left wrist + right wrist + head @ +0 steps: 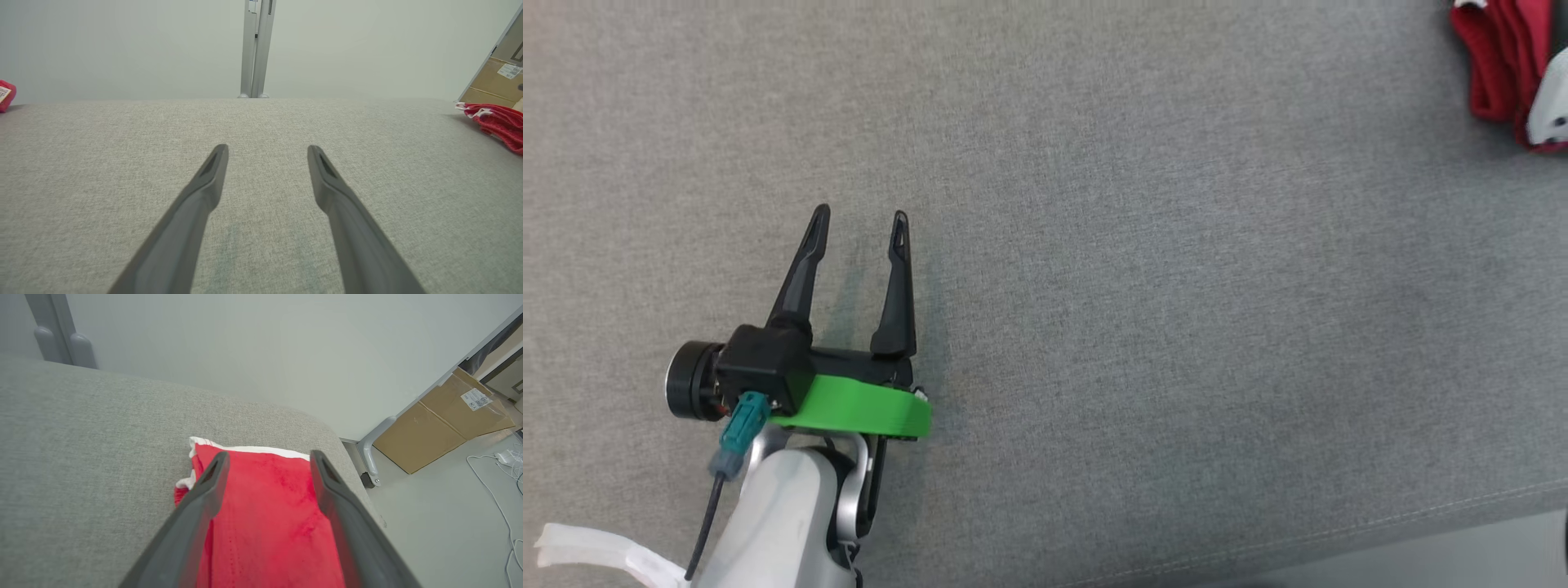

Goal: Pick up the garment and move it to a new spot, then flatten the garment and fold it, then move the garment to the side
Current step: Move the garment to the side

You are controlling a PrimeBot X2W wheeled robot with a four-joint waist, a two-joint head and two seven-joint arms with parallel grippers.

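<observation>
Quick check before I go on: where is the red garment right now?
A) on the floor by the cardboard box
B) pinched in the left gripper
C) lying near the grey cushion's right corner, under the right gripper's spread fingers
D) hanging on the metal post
C: the red garment lies on the grey cushion near its rounded corner, showing between the parted fingers of the right gripper. The left gripper is open over bare cushion.

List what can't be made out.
- Head view: the red garment is cut off by the top right corner; a pale robot part covers its lower edge.
- Right wrist view: the garment runs off the bottom edge; whether the right gripper touches it is unclear.
- Same view: the box label is too small to read.
- Left wrist view: a red thing is cut by the left edge.
</observation>
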